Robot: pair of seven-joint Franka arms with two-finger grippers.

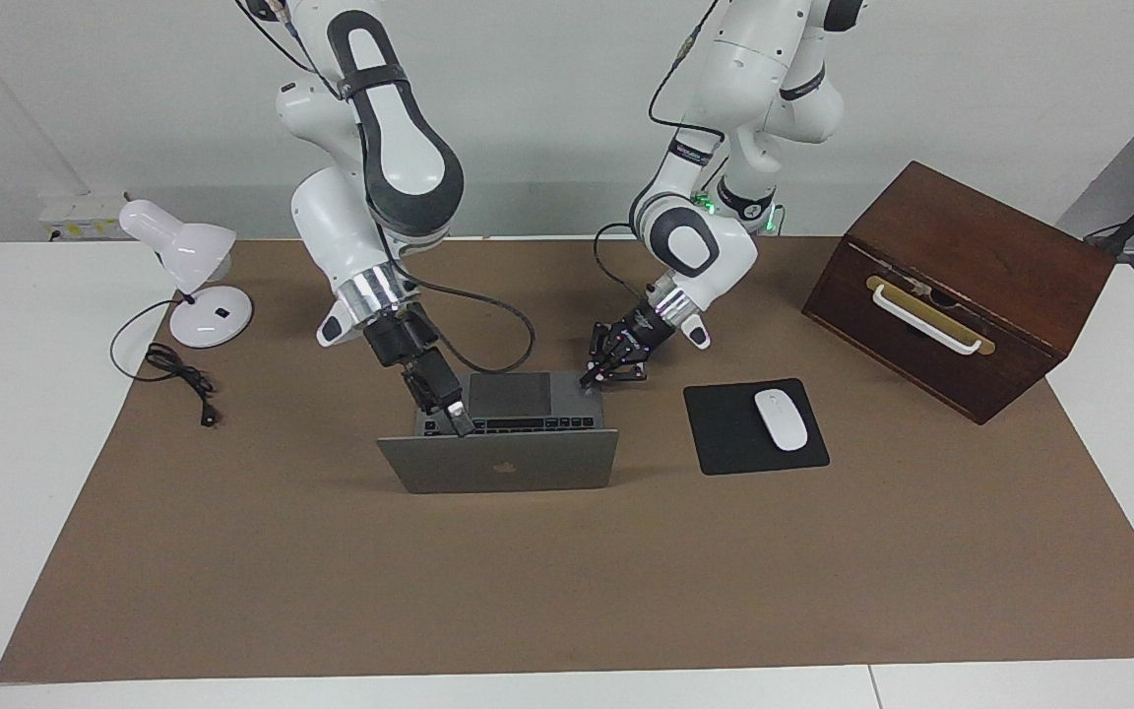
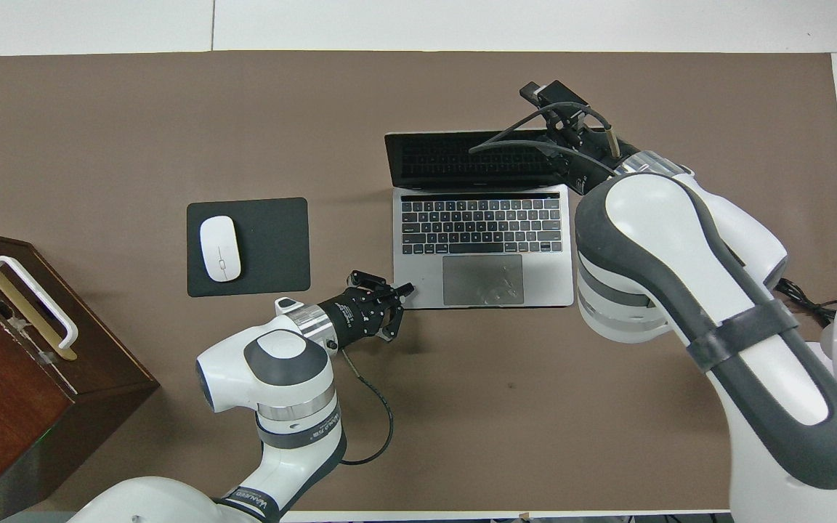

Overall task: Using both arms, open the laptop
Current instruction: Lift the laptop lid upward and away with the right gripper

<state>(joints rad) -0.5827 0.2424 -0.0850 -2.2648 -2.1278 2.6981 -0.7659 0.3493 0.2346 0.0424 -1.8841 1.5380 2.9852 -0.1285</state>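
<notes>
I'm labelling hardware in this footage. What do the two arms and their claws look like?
Both arms are glossy white jointed tubes with dark grey bands and oval panels and a silver ring at the wrist. The left arm has printed lettering on one band and a green light. A black cable loops along the right arm. The left claw and right claw are black and two-fingered.

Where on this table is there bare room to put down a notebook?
The widest bare stretch of brown mat lies farther from the robots than the laptop and mouse pad, to the table's edge. Another lies between the lamp with its cord and the laptop. It's crowded around the laptop, with the left hand and right hand on it.
</notes>
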